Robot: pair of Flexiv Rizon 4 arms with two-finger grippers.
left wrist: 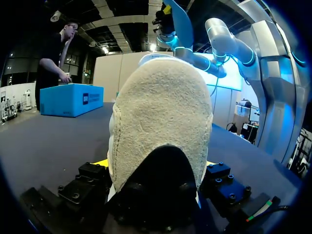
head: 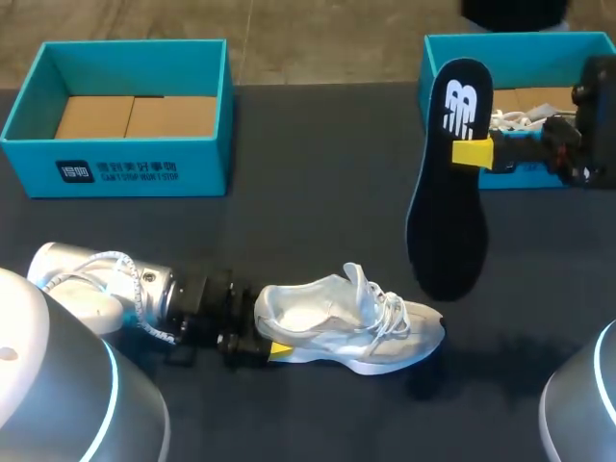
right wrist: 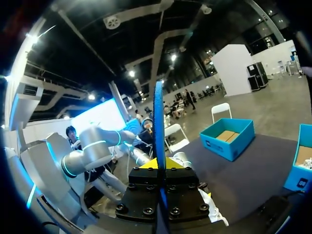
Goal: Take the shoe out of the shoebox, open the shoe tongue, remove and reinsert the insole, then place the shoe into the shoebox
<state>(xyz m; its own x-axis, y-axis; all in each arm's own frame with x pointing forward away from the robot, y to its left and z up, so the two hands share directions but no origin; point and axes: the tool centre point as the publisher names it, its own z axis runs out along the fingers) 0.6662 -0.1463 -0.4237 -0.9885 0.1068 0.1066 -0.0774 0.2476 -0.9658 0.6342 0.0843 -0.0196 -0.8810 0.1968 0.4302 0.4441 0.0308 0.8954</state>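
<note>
From above, your left gripper [head: 274, 348] is clamped on the heel of the white shoe [head: 346, 322], which lies on the table with its tongue pulled up. Your right gripper [head: 474, 152] pinches the dark insole [head: 450, 178] by its edge, hanging it upright in the air, well above and beyond the toe. So the insole is out, and I'd say reinserting comes next. In the left wrist view the heel [left wrist: 161, 117] fills the space between the fingers, both sides pressed against it, with the insole [left wrist: 180, 19] high beyond. In the right wrist view the insole [right wrist: 158, 126] runs edge-on between narrow, gripping fingers. Your next move likely calls for tipping the insole flat, lining it up along the shoe and feeding it toe-first into the opening while your left gripper braces the heel.
</note>
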